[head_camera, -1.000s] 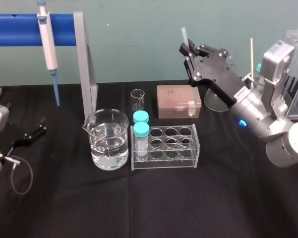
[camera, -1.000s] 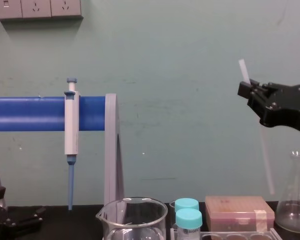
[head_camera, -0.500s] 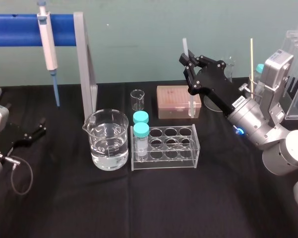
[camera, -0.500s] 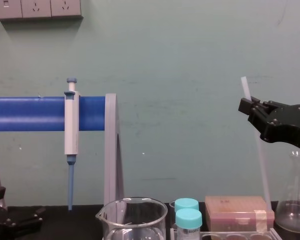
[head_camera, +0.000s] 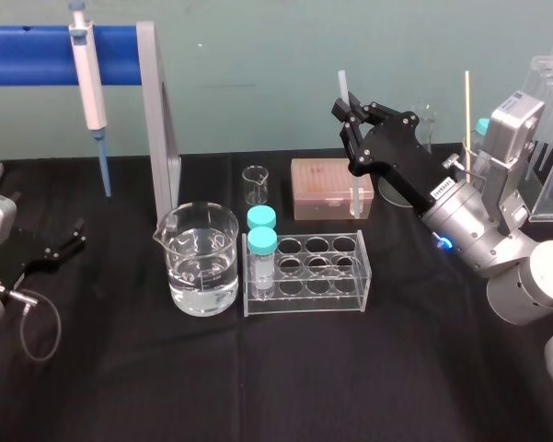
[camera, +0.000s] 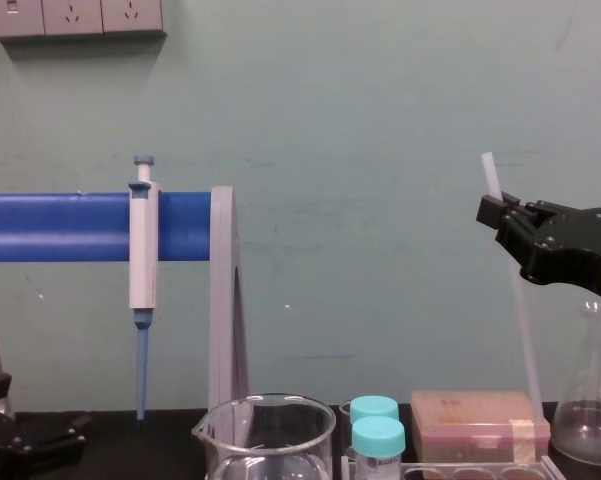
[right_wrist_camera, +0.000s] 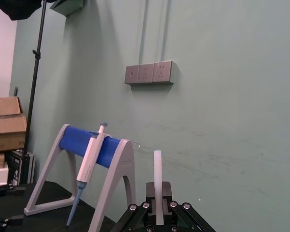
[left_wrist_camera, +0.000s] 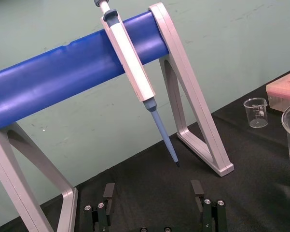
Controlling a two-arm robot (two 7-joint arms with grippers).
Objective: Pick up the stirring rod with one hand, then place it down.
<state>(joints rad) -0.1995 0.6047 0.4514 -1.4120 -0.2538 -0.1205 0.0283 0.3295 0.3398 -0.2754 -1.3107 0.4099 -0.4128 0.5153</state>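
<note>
My right gripper [head_camera: 353, 114] is shut on the stirring rod [head_camera: 355, 195], a thin whitish rod held nearly upright above the back of the table. In the chest view the stirring rod [camera: 525, 330] sticks out above the black right gripper [camera: 500, 208] and runs down to the right end of the pink box [camera: 477, 425]. I cannot tell whether its lower end touches the table. The right wrist view has the stirring rod [right_wrist_camera: 158, 181] clamped between the jaws. My left gripper [head_camera: 57, 247] rests at the table's left edge, and the left wrist view shows the left gripper [left_wrist_camera: 153, 191] open with nothing in it.
A beaker of water [head_camera: 201, 260] and a clear tube rack [head_camera: 305, 273] with two blue-capped vials [head_camera: 261, 241] stand at the centre. Behind them are a small beaker [head_camera: 255, 184] and the pink box [head_camera: 327, 189]. A pipette [head_camera: 89, 78] hangs on the blue stand [head_camera: 37, 43]. Clear racks [head_camera: 550, 166] stand far right.
My right gripper has come down and a little toward the rack with the rod, which now stands more upright. Over the last half second it has barely moved. The left arm is unchanged.
</note>
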